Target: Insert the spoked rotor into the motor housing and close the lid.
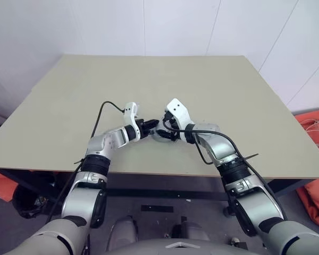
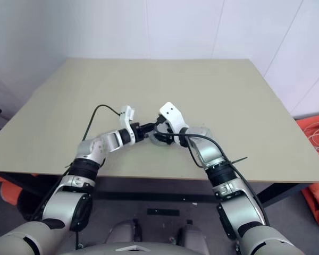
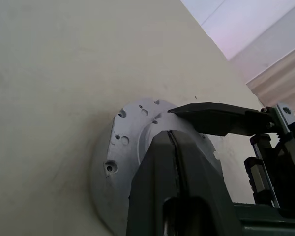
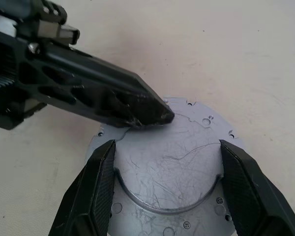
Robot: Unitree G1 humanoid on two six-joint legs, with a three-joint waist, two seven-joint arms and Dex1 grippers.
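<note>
Here, near the middle of the tabletop's (image 1: 228, 106) front edge, lies the lid (image 4: 187, 169), flat. Left end effector (image 4: 157, 116) pressed together, tip touching its face; right end effector (image 4: 167, 145) closed on the raised centre, gripping it from both sides.

left gripper (image 4: 152, 115): fingers pressed together, tips toward right gripper | right gripper (image 4: 167, 162): fingers closed on the round metal part, angled down

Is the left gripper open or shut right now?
Shut. The left gripper's two black fingers meet with no gap, their tip on the round metal part between the right gripper's fingers.
</note>
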